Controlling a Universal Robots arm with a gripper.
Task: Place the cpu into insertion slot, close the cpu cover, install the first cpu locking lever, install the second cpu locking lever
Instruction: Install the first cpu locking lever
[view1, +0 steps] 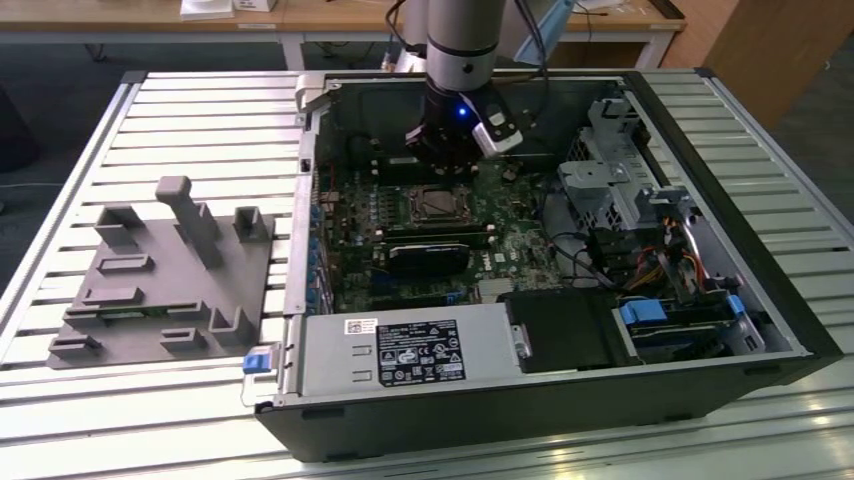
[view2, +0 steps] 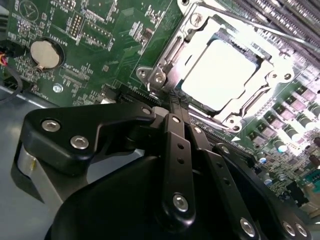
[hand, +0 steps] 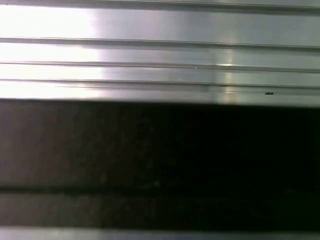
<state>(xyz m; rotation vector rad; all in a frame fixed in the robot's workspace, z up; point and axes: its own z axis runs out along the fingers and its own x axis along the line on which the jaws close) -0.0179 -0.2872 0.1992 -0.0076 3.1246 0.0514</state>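
Note:
In the open computer case, the insertion slot (view1: 434, 203) sits on the green board, right under my gripper (view1: 434, 172). In the second wrist view the cpu (view2: 220, 70) lies flat in the slot, its silver top glaring bright. The cpu cover (view2: 167, 52) lies down around the chip as a metal frame. My gripper (view2: 172, 106) has its black fingers (view2: 176, 145) pressed together, shut, with the tips at the socket's near corner. Nothing shows between them. A thin metal lever rod (view2: 215, 121) runs along the socket's near edge.
A black card (view1: 427, 250) lies just in front of the socket and memory slots (view2: 280, 20) run beside it. A coin battery (view2: 44, 54) sits on the board. The power supply (view1: 400, 350) and drive cage (view1: 601, 180) crowd the case. A grey fixture block (view1: 160, 270) stands on the slatted table (hand: 160, 30).

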